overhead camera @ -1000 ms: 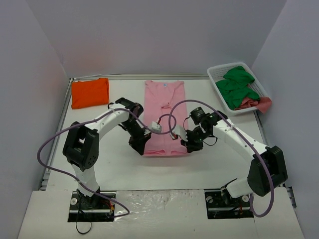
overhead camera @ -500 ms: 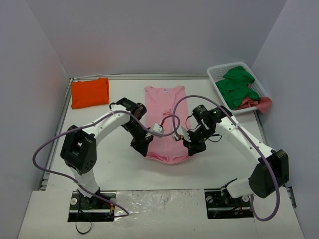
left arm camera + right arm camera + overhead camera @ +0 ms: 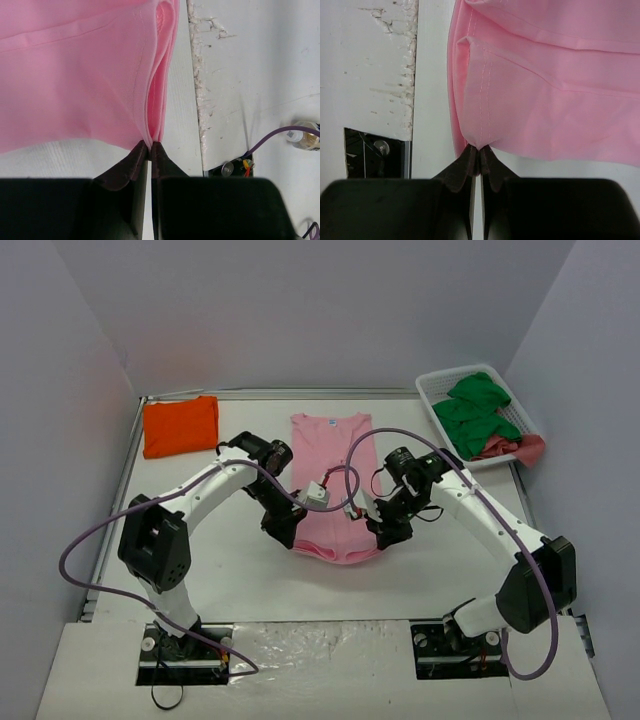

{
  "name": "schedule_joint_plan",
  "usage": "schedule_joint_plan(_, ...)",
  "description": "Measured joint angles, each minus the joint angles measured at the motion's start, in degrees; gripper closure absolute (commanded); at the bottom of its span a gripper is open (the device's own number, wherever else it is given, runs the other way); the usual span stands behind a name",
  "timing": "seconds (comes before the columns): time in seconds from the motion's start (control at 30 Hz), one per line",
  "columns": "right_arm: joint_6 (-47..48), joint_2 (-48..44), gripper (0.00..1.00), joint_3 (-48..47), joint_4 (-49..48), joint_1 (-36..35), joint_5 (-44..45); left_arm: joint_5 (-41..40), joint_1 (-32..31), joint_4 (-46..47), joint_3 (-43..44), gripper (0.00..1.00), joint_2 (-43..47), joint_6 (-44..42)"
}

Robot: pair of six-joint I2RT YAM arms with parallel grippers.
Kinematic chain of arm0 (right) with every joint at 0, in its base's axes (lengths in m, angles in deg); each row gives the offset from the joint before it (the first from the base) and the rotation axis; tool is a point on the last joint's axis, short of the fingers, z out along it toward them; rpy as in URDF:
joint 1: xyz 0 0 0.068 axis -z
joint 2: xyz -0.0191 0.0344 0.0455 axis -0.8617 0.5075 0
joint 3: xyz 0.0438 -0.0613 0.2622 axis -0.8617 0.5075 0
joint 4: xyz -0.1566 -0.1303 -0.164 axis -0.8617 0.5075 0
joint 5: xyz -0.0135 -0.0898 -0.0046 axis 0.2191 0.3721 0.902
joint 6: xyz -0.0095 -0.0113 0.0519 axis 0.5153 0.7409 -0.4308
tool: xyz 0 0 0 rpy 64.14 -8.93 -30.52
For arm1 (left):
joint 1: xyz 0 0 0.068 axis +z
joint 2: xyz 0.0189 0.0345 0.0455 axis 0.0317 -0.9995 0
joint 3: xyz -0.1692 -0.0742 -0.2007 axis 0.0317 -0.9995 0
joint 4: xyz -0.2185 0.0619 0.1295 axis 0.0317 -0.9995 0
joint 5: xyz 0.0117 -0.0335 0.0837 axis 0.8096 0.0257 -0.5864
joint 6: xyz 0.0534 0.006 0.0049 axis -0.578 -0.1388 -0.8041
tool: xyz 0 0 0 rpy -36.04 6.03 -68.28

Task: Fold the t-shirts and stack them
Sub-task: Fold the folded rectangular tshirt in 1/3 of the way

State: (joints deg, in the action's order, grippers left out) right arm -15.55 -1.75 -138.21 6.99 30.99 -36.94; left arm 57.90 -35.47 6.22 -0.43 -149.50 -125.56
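The light pink t-shirt (image 3: 330,455) lies folded narrow in the middle of the table, its near end lifted. My left gripper (image 3: 285,532) is shut on the near left corner of the pink shirt (image 3: 100,75). My right gripper (image 3: 385,533) is shut on the near right corner of the pink shirt (image 3: 550,85). The near hem sags between them above the table. The bright orange t-shirt (image 3: 180,425) lies folded at the far left corner.
A white slatted basket (image 3: 437,392) at the far right holds green cloth (image 3: 475,415) and a pinkish-red cloth (image 3: 515,448). Purple cables loop over both arms. The table's near edge (image 3: 197,100) shows cracked paint.
Both grippers have lifted the near end of the pink shirt off the table and carried it slightly towards the far side. The hem now sags between them.
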Motion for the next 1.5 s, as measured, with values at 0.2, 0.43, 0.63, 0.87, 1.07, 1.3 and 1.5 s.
schedule_joint_plan(0.2,0.11,1.6,1.0,-3.63,-0.17,0.96,0.42,-0.74,1.66,-0.02,3.17,0.98,-0.07,0.72)
schedule_joint_plan(0.43,0.13,3.61,1.0,-7.37,-1.18,3.04,1.05,-0.92,4.09,-0.11,6.86,0.98,-0.48,1.44)
schedule_joint_plan(0.63,0.35,5.53,1.0,-9.64,-2.45,4.9,1.42,-1.22,5.64,-0.2,9.68,0.98,-2.08,2.34)
schedule_joint_plan(0.87,1.49,9.44,1.0,-12.17,-3.06,7.63,1.57,-1.73,7.32,-0.28,14.53,0.98,-5.81,3.23)
schedule_joint_plan(1.07,2.86,13.38,1.0,-16.28,-3.32,10.08,1.6,-2.08,8.13,-0.61,19.93,0.98,-9.81,3.34)
schedule_joint_plan(1.3,4.44,19.43,1.0,-21.68,-3.65,11.76,1.57,-2.99,9.16,-0.66,27.76,0.98,-15.69,3.28)
schedule_joint_plan(1.5,5.73,24.22,1.0,-25.42,-3.82,12.74,1.57,-3.5,10.6,-0.72,33.2,0.98,-20.31,3.02)
